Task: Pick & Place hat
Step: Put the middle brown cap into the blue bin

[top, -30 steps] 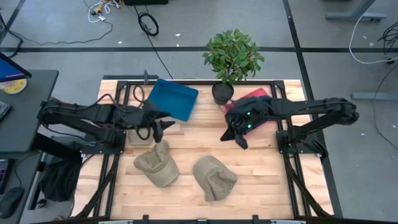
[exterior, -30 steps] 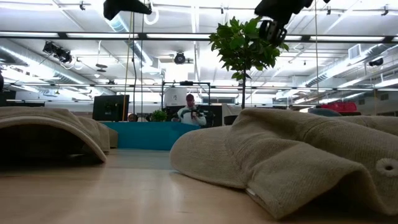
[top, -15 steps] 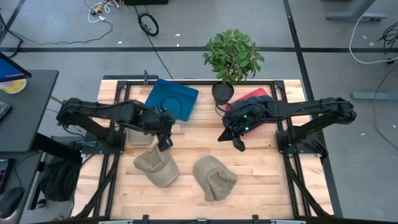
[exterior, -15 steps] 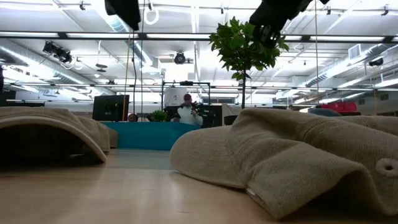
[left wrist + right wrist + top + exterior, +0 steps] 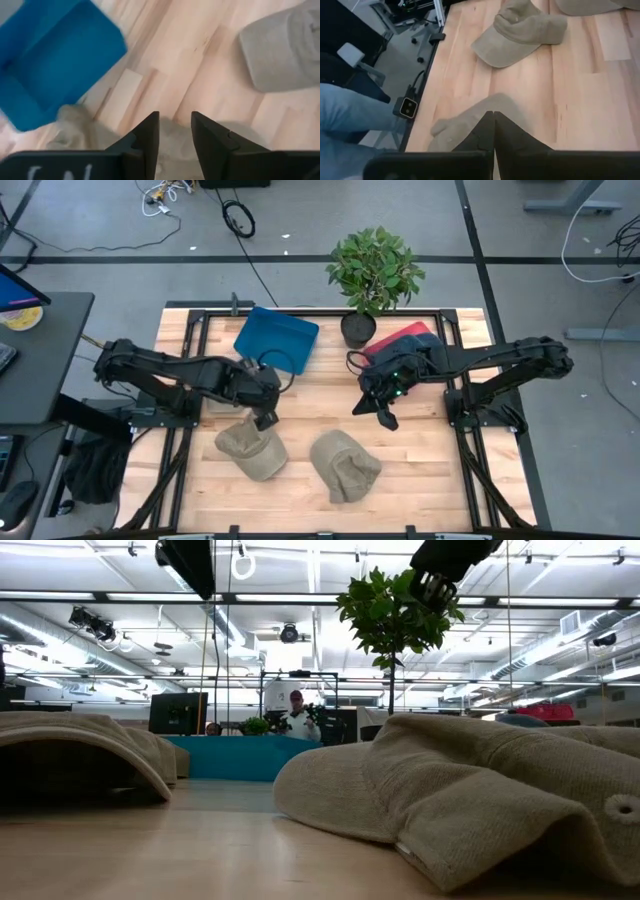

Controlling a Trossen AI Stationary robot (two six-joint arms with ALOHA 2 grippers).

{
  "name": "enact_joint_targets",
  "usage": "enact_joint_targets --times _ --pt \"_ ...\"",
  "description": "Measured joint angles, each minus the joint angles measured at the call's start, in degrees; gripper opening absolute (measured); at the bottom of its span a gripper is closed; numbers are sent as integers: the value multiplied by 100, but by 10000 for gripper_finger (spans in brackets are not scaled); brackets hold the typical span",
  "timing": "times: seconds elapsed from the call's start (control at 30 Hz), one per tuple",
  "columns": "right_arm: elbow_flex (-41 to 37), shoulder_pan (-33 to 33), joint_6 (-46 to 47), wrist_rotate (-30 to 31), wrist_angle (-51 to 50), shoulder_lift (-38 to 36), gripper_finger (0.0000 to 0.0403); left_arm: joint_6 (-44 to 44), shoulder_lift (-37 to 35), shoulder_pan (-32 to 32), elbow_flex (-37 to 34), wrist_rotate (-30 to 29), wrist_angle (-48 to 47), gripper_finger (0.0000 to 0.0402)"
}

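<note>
Nearest the table's front edge, 2 tan hats lay on the pale wooden table (image 5: 300, 405): the left hat (image 5: 252, 450) and, just beside it, the right hat (image 5: 344, 465). The left gripper (image 5: 266, 419) hung over the left hat's rear edge, its fingers (image 5: 148, 137) slightly apart with nothing between them. The right gripper (image 5: 385, 418) hovered above bare wood behind the right hat, fingers pressed together and empty. Farther back sat a blue tray (image 5: 276, 338), tilted at the rear rail, a red cloth (image 5: 400, 338) and a potted plant (image 5: 373, 275). Beyond lay grey floor with cables (image 5: 238, 218); the low view showed a lit workshop ceiling and a distant person (image 5: 296, 716).
</note>
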Motion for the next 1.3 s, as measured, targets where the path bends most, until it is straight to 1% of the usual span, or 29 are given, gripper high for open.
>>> enact_joint_targets --times 0.2,0.27,0.3,0.4,0.53,0.7,0.8,0.9,0.97,1.03,1.1,1.23,1.3 --pt "0 17 591 4 -28 0 6 282 10 -31 -952 9 1798 94" --pt "0 63 824 4 -29 0 7 431 12 -35 -1209 173 2331 89" --pt "0 98 950 2 -28 0 7 478 12 -35 -1302 267 2448 88" --pt "0 209 1311 40 -28 0 7 651 10 -49 -1568 495 2333 83" --pt "-2 349 1747 317 -29 0 7 795 -166 -144 -1957 885 2129 83" --pt "-2 503 2319 964 -23 0 7 856 -771 -309 -2655 927 2244 83" --pt "-4 573 2607 1183 44 0 7 869 -1274 -306 -3143 920 2309 83" --pt "-4 615 2790 1325 102 0 7 857 -1697 -173 -3621 913 2465 83" --pt "-4 620 2903 1412 156 0 7 635 -1873 2 -3871 916 2456 83" --pt "-4 616 3026 1499 186 0 7 328 -1986 206 -4098 1102 2416 89" --pt "-4 614 3107 1560 210 0 7 170 -1998 377 -4251 1343 2453 104" --pt "-4 614 3314 1662 227 0 7 99 -1958 638 -4473 1796 2514 155" --pt "-4 600 3403 1661 236 0 7 -54 -1935 750 -4551 1881 2489 185"
